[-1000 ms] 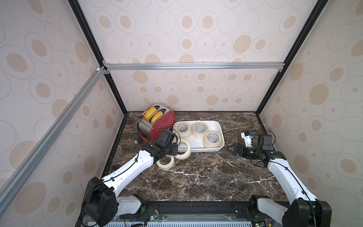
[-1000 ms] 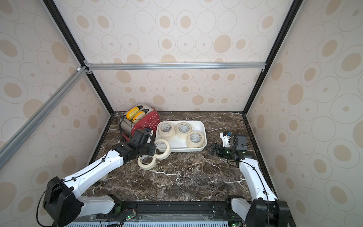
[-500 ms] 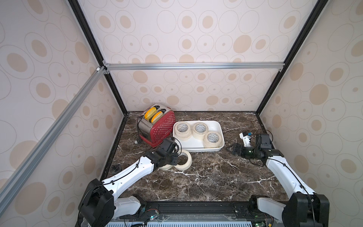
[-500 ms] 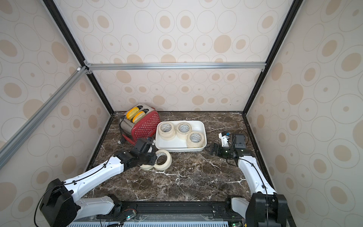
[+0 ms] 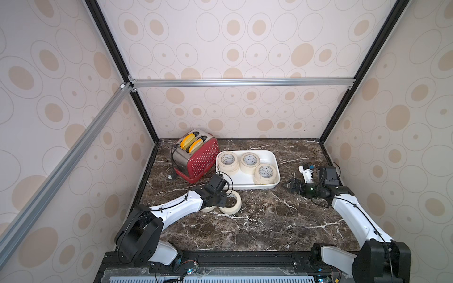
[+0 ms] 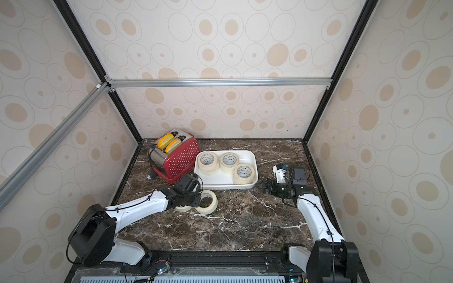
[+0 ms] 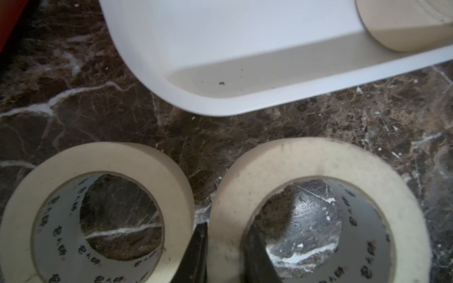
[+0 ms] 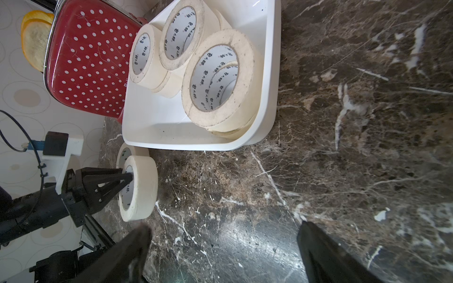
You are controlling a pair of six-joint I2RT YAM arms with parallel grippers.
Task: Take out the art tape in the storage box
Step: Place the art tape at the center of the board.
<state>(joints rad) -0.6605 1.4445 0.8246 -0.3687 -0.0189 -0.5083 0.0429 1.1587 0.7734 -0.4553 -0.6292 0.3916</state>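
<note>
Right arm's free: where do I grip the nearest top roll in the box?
From above, pinch the top roll by its ring wall, one finger inside the core. It lies flat on its stack in the storage box, core open upward.

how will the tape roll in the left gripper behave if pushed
The tape roll seems flat on glossy marble, so it would probably slide, not roll. The left gripper pinches its wall without visible denting: likely stiff.

robot lab test cell: printed wallpaper panels on a black and aluminium extrusion frame, marble-look surface, left arm and right arm mounted on a base rail at the near edge. toaster and storage box of art tape set toward the back.
</note>
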